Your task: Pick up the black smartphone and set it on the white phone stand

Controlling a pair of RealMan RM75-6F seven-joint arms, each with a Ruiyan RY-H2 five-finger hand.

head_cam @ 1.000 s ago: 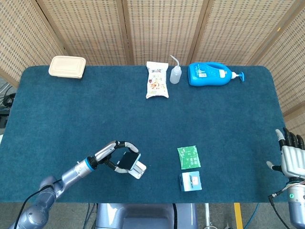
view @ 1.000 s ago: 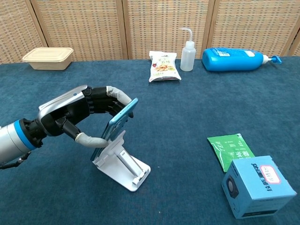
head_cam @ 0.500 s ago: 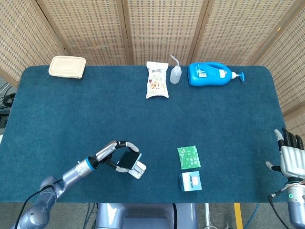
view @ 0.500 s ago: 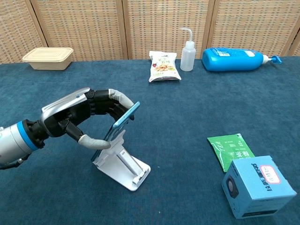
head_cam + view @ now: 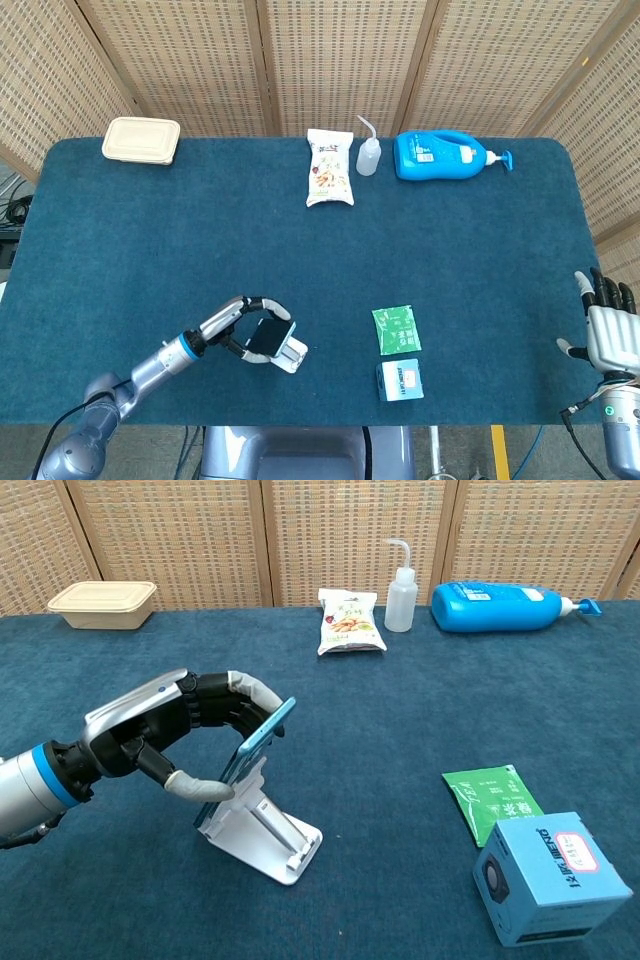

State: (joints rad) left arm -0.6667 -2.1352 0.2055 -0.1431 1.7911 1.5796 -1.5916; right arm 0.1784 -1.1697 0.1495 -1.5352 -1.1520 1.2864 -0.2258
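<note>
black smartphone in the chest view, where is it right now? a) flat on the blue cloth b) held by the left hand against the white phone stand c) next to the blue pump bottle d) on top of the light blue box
b: the left hand grips the black smartphone by its edges, tilted against the back of the white folding phone stand.

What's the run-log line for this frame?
left hand: holds smartphone against phone stand back | seated: cannot tell | right hand: open, idle at table edge
</note>
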